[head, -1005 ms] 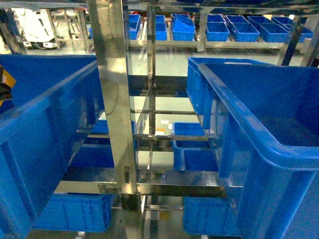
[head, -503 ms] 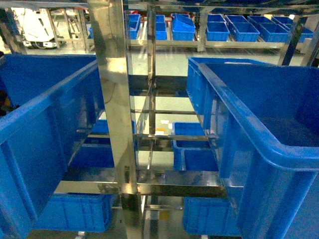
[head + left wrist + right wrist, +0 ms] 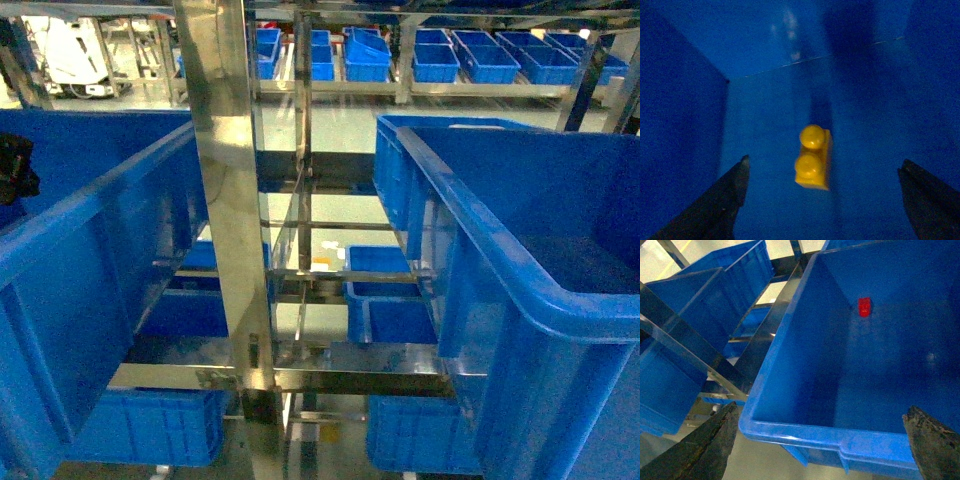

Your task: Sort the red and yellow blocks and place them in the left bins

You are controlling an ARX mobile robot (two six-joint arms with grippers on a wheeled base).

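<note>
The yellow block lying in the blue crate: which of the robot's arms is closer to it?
Left. The left gripper hangs open directly above the yellow block inside its crate. The right gripper hovers open over another crate holding the red block.

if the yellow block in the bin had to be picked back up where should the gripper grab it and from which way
Grip the yellow block across its two long flat sides, coming straight down from above. It lies on the blue bin's floor, studs towards the camera, its long axis running away from the left gripper, whose open fingers already straddle it. The rounded studs would probably slip; the flat sides give the pads a parallel hold.
</note>
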